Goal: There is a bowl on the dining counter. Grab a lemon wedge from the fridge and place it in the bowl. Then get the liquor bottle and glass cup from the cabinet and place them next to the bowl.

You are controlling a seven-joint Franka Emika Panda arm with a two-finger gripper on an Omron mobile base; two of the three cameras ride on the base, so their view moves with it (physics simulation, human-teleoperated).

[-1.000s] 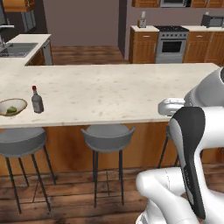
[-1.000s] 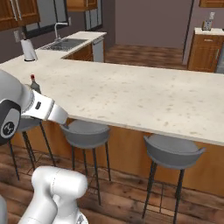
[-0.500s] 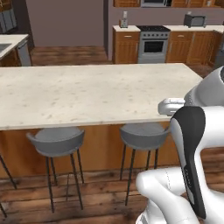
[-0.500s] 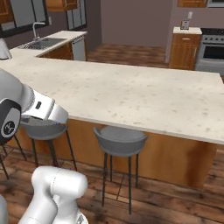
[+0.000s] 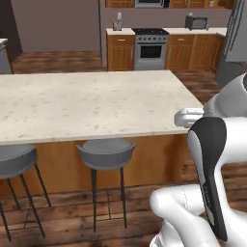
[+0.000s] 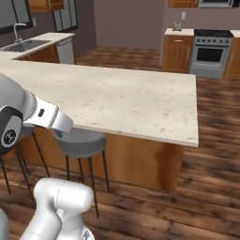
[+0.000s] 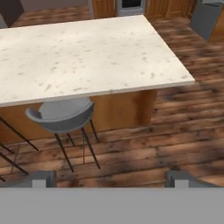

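Here the tool [image 7: 109, 180] gapes wide and empty, the dining counter [image 7: 87, 52] lying ahead beyond its tips

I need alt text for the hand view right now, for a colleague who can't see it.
The open claw looks down at the end of the dining counter, holding nothing. A grey stool is tucked under the counter's near edge, above a dark wooden floor.

The dining counter [image 5: 87, 103] stands on wooden floor [image 7: 144, 148].
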